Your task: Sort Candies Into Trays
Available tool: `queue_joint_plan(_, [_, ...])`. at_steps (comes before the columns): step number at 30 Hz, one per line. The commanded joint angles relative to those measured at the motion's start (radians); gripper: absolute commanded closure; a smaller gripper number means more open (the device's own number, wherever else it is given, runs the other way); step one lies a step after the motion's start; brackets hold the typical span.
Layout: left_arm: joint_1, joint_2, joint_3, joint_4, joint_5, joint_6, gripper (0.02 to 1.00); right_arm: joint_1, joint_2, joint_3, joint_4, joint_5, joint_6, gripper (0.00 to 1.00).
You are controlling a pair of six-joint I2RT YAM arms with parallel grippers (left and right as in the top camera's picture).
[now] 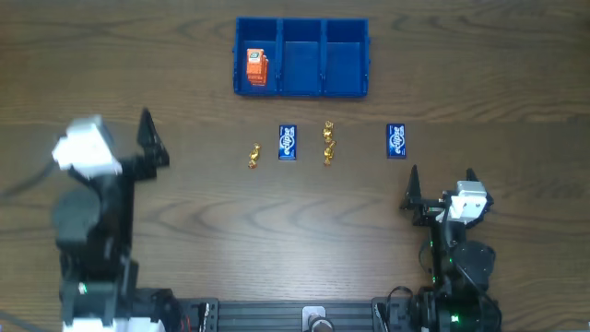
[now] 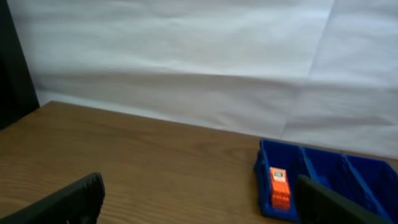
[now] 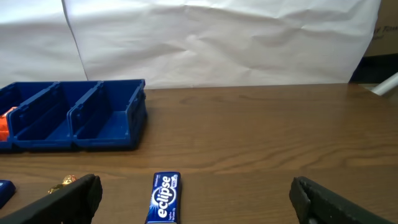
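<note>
Candies (image 1: 329, 152) lie in a loose row on the wooden table (image 1: 184, 231), ahead of both grippers and short of the blue tray (image 1: 301, 90).

The right gripper (image 1: 442, 184) sits well above the table. Its two fingers are spread wide, with nothing between them. Straight ahead of it and near lies a blue candy pack (image 3: 163, 198), flat on the wood with one short end toward the gripper. This pack is roughly on the line from the gripper to the tray compartment closest to it.

Farther ahead and off to that gripper's left is a pair of gold-wrapped candies (image 1: 328, 132), close together. Beyond them in the same direction are a second blue pack (image 1: 288, 142) and then a single gold-wrapped candy (image 1: 254, 156), just beside that pack. The whole row stands between the right gripper and the tray's front wall.

The left gripper (image 2: 199, 180) is held above the table, its fingers also wide apart and holding nothing. The tray lies ahead of it and to its right. An orange candy box (image 2: 278, 186) rests in the compartment closest to this gripper. The single gold-wrapped candy is the piece of the row closest to the left gripper, though well apart from it.

A white sheet (image 2: 186, 62) hangs beyond the table's far edge, past the tray.
</note>
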Motion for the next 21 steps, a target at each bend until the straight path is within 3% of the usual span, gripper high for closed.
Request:
queue_joint_plan(1, [0.009, -0.188, -0.182, 0.048, 0.051, 0.021, 0.047, -0.004, -0.007, 0.001, -0.01, -0.002, 0.013, 0.003])
queue_joint_plan(13, [0.047, -0.498, -0.512, 0.264, 0.103, 0.03, 0.04, -0.004, -0.007, 0.001, -0.01, -0.002, 0.014, 0.003])
queue_joint_plan(21, [0.065, -0.537, -0.521, 0.077, 0.175, 0.032, 0.018, -0.004, -0.007, 0.001, -0.01, -0.002, 0.014, 0.003])
